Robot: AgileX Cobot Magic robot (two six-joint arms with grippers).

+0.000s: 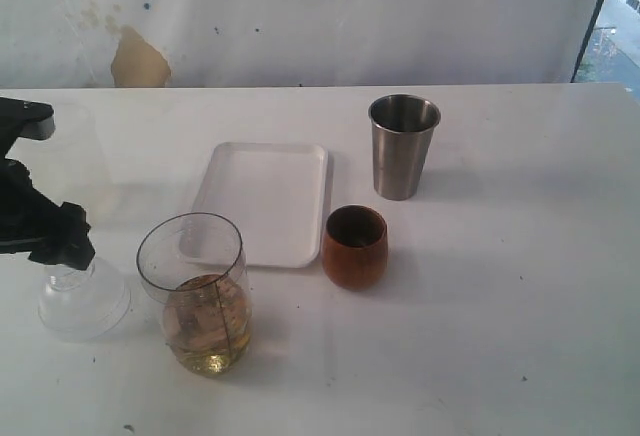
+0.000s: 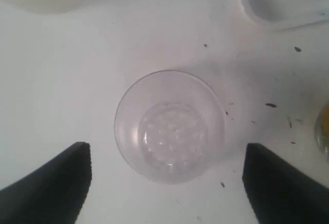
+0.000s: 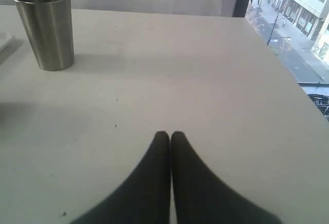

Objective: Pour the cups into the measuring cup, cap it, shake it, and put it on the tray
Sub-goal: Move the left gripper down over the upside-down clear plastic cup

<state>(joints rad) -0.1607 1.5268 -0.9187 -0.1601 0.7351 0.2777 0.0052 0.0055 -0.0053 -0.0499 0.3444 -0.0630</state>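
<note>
Pouring looks at least partly done: the tall clear plastic measuring cup w/ black scale (image 1: 195,296) stands upright on the white table (image 1: 520,306), just in front of the flat white rectangular tray (image 1: 265,201), w/ yellowish liquid in its lower part and no cap on. The small rounded brown wooden cup (image 1: 355,246) sits upright beside the tray's near right corner, and the tapered stainless-steel tumbler (image 1: 403,146) stands upright behind it. Can't tell from here whether either is empty.

Capping looks like the step in hand. The left gripper (image 2: 165,147) hangs over the clear domed plastic lid (image 1: 85,296), which rests on the table just left of the measuring cup. Its jaws are spread wide, one each side of the lid, w/ a gap on both sides, so nothing is gripped yet. A frosted translucent plastic cup (image 1: 75,156) stands behind that arm.

The right gripper (image 3: 169,134) is high over bare table, well away from the tumbler, jaws pressed together on nothing.

Left to do, by my read: pick up the lid, cap, shake, then set the measuring cup on the tray
</note>
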